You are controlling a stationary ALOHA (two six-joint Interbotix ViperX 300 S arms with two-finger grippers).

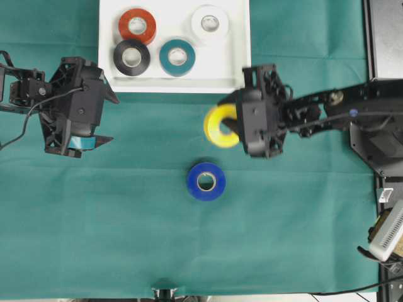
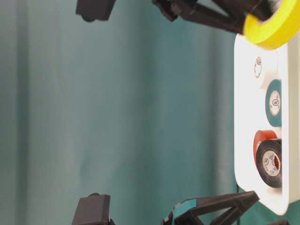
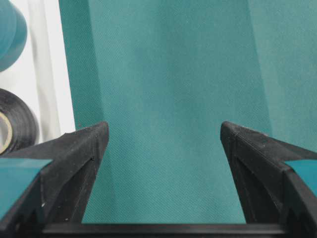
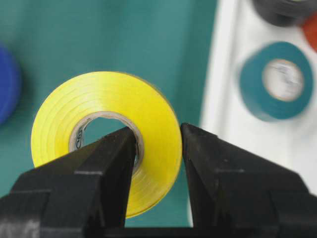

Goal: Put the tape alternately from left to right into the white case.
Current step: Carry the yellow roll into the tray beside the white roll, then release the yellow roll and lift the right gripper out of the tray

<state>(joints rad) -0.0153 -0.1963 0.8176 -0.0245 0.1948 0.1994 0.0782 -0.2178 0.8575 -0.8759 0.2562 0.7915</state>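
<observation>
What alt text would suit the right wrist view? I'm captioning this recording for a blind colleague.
The right hand pinches the wall of a yellow tape roll, one finger through its core, above green cloth. To the right, blurred, the white case holds a teal roll; a blue roll shows at the left edge.

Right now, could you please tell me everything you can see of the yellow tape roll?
The yellow tape roll is a glossy ring with a pale core. The right end effector is shut on its wall, one finger through the hole, one outside. It hangs tilted above the green cloth, just outside the white case, clear of the blue roll.
</observation>
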